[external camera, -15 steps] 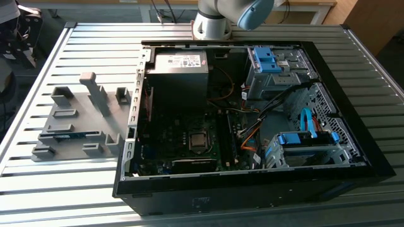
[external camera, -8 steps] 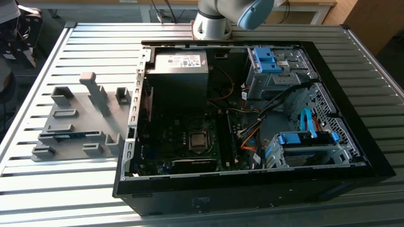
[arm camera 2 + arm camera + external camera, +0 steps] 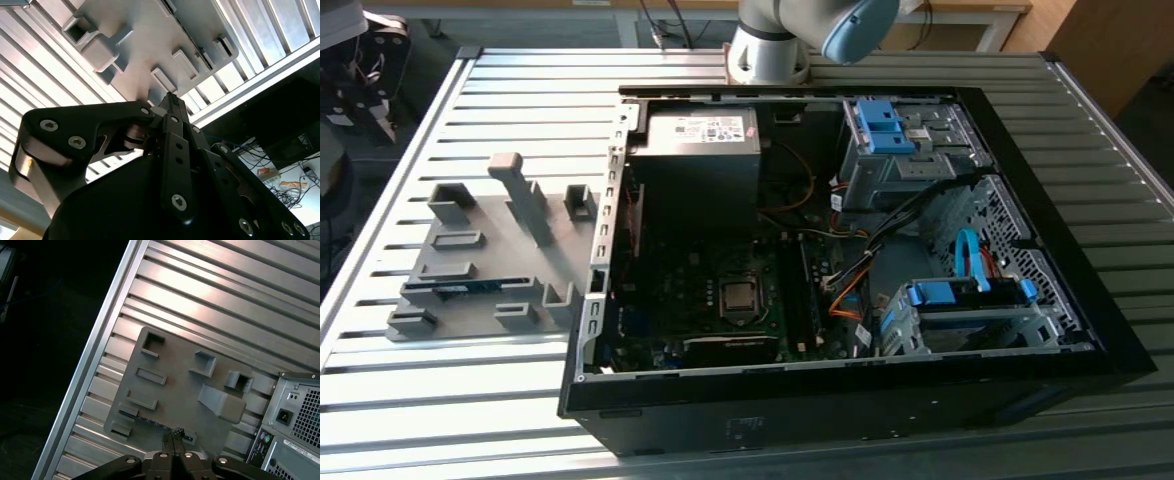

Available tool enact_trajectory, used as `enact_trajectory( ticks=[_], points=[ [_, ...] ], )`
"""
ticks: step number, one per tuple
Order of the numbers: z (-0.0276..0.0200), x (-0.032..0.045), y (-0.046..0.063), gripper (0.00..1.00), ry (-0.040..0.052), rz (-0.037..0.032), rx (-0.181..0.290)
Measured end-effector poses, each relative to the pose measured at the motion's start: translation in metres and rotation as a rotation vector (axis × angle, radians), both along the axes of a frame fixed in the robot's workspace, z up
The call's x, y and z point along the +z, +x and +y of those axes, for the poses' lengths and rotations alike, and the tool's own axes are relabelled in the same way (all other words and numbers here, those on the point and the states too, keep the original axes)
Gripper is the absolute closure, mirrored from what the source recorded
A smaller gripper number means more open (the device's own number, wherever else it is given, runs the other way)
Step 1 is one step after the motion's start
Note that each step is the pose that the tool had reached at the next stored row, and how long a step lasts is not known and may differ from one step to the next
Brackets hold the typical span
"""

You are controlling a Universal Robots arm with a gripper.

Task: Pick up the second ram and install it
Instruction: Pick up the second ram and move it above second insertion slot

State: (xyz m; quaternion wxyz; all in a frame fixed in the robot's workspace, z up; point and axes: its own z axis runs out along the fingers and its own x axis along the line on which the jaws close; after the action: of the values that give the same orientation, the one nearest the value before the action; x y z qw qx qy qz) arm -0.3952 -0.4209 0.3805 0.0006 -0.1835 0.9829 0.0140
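Note:
The second ram (image 3: 458, 290) is a thin blue-green stick lying in a slot of the grey holder plate (image 3: 520, 260), on the exterior view's left, beside the open PC case (image 3: 854, 250). In the first wrist view the ram (image 3: 150, 421) shows as a dark strip near the plate's edge. My gripper (image 3: 173, 436) hangs well above it, shut and holding nothing. In the second wrist view the gripper (image 3: 169, 99) points at the holder plate (image 3: 135, 60) from a distance.
The holder plate carries several grey blocks, one a tall post (image 3: 520, 195). Inside the case are the long black motherboard slots (image 3: 798, 295), a power supply (image 3: 700, 135), blue-tabbed drive cages (image 3: 961, 300) and loose cables. The arm's base (image 3: 767, 50) stands behind the case on the slatted table (image 3: 454, 400).

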Motion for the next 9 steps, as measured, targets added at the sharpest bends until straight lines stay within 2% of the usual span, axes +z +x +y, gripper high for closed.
enact_trajectory(
  ticks=[9],
  points=[
    [0.0000, 0.0000, 0.0000, 0.89, 0.0000, -0.0001, 0.037]
  ],
)
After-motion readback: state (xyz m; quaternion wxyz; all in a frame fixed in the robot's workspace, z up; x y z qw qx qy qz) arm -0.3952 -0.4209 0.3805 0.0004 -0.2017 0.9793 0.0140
